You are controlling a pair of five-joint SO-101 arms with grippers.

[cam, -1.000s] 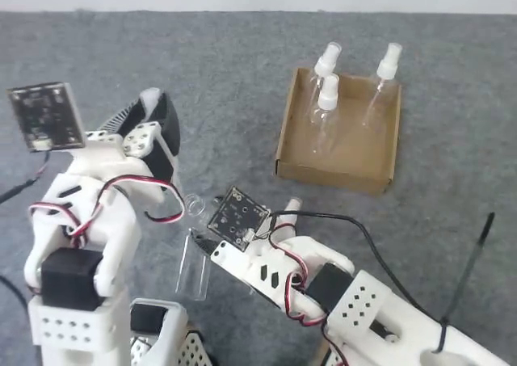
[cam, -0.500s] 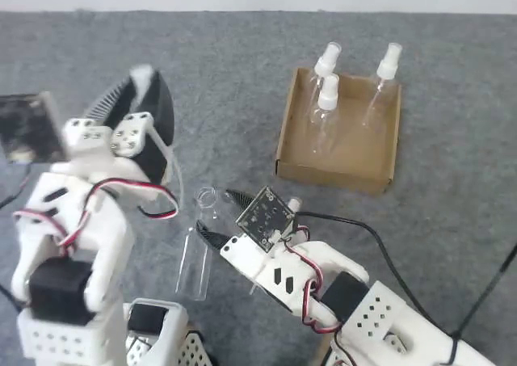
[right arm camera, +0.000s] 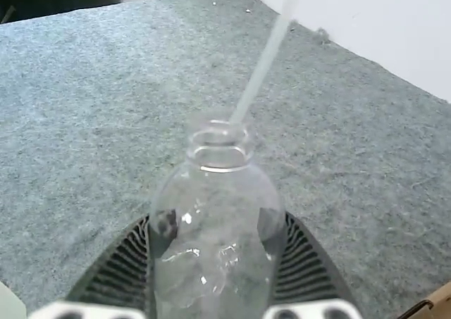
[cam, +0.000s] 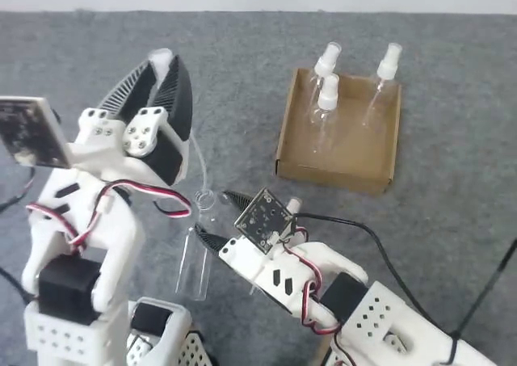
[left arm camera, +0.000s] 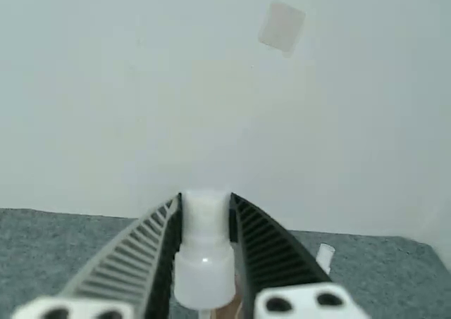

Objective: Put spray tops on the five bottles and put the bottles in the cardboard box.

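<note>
Grey felt over the table [cam: 452,75], white wall behind. Up high above the near left part, left gripper [left arm camera: 204,196] clamped tight on a white spray top [left arm camera: 204,263]. Thin dip tube [right arm camera: 264,58] slanting down, tip right at the mouth of the clear bottle [right arm camera: 211,241]. Right gripper [cam: 212,214] squeezed around that bottle by the near edge, neck pointing up. Toward the far right edge, cardboard box [cam: 284,144] with three topped bottles [cam: 323,119] inside. One more spray top [cam: 293,205] just beside the right arm.
</note>
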